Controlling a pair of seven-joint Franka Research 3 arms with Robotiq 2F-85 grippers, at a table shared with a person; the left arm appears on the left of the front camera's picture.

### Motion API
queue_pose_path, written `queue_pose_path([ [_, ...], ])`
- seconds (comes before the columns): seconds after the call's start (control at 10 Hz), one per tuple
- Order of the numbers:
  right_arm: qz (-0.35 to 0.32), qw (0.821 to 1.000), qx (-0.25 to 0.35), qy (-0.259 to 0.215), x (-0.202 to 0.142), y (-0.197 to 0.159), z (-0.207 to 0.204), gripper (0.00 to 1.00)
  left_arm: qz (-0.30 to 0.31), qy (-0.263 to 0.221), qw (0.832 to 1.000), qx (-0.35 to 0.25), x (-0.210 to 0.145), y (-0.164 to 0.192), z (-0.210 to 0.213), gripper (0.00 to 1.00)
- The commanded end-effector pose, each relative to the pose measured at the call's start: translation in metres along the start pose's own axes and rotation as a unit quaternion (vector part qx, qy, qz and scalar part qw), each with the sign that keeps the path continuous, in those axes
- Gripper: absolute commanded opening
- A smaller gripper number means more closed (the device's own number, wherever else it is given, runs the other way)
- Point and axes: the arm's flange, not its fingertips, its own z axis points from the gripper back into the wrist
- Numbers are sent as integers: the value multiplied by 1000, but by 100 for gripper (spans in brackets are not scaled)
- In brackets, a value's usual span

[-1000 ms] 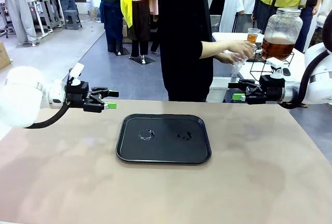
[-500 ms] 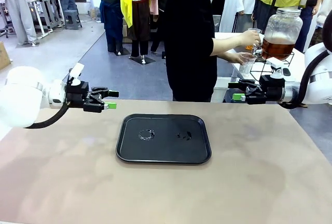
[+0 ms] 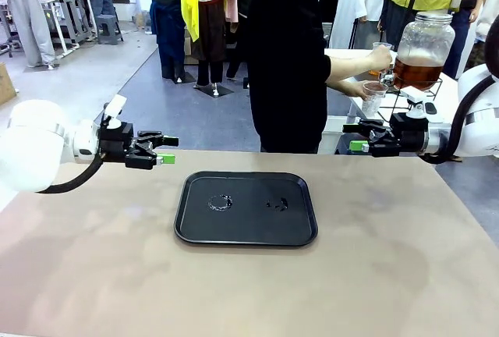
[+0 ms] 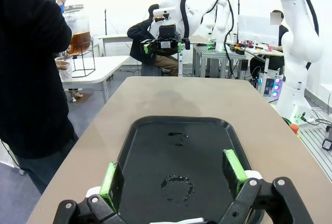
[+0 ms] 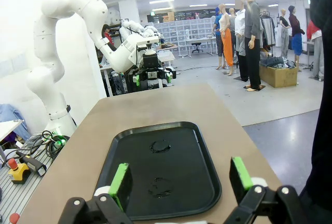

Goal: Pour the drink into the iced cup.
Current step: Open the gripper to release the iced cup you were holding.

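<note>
I can't make out much of the cups: the person [image 3: 284, 56] stands at the far side of my surface [image 3: 234, 290], turned toward a white side table [image 3: 448, 91] at the far right, and their hands [image 3: 380, 58] cover most of what they hold. One clear plastic cup [image 3: 373, 97] sits in the lower hand under the spout of the glass dispenser jar [image 3: 422, 50]; a second cup in the upper hand is mostly hidden, and I cannot tell whether either holds ice. The drink [image 3: 416, 72], amber-brown, fills the lower part of that jar, which stands on a black wire stand.

My right gripper [image 3: 353, 136] hovers at the far right edge of the surface, fingers apart and holding nothing; the drink is just beyond and above it, off my surface. My left gripper [image 3: 166, 150] hangs at the far left, fingers likewise spread and empty, well apart from the jar.

Between the two lies a black tray [image 3: 245, 207], bare apart from two wet ring marks. In the left wrist view the jar [image 4: 78, 29] shows far off, beside the person's dark sleeve, which cuts off the left of the picture.
</note>
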Motion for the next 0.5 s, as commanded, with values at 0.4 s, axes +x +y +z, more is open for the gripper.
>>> queue_pose_path([
  [0.4,-6,1000,7,2,3,0,1,100,3,2,1000,2,2,0,-1,100],
])
